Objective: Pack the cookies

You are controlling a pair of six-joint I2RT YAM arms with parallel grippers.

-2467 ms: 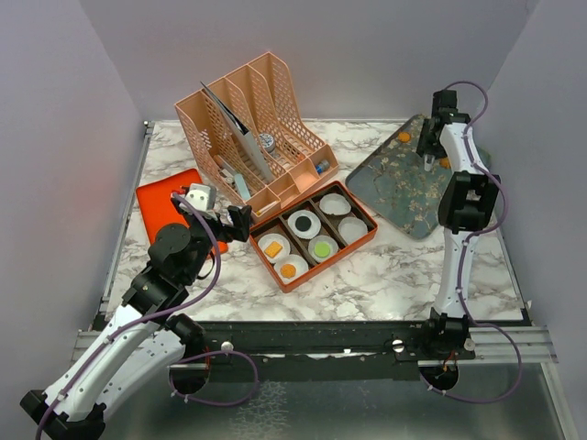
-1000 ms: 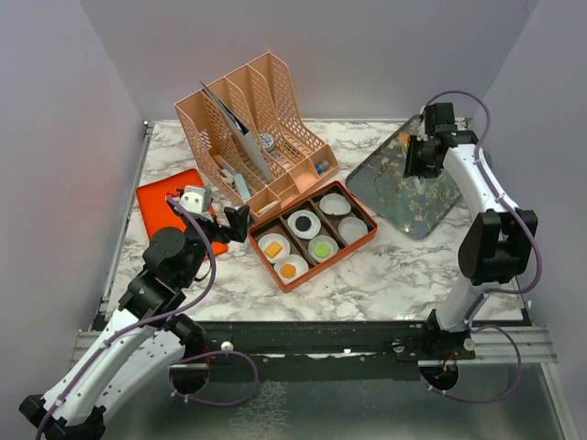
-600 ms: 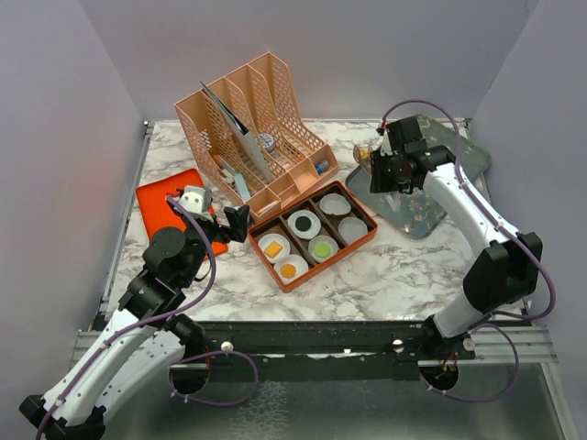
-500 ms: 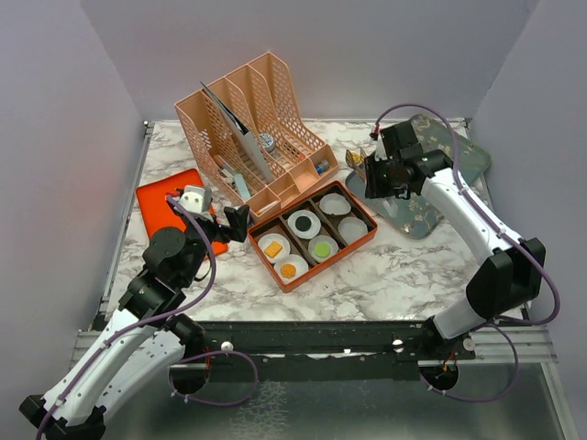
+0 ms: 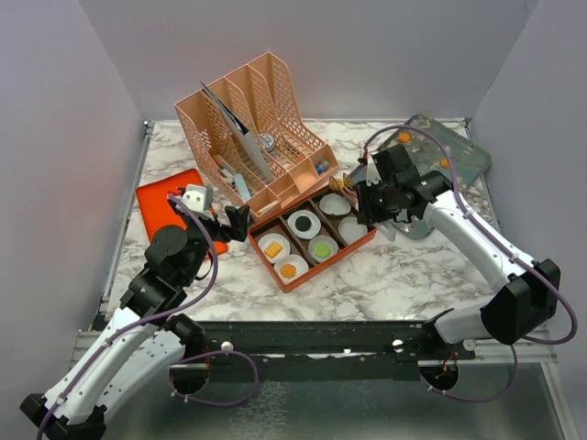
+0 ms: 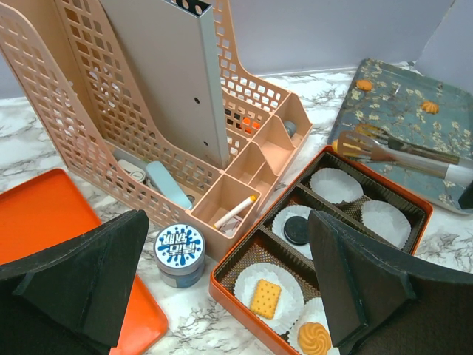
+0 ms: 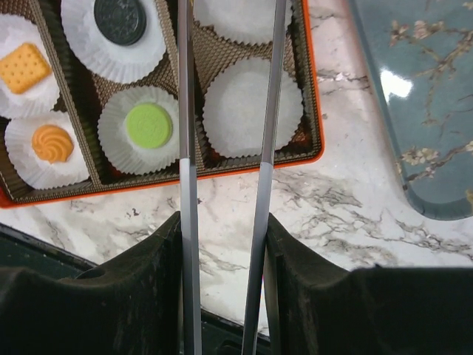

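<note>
steel tongs (image 7: 183, 148) pinched in right pincer (image 7: 223, 222) over fluted paper cups (image 7: 251, 103); left pincer (image 6: 225, 222) spread.

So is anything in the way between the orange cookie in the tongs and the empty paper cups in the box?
Nothing I can see. The right claw holds the tongs, and the orange cookie at their tip hangs near the far edge of the box. The empty paper cups lie open and uncovered.

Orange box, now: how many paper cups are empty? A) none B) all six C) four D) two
D: in the right wrist view the lower bare cup and upper bare cup hold nothing; the other four hold the black cookie, green cookie, square cookie and orange cookie.
</note>
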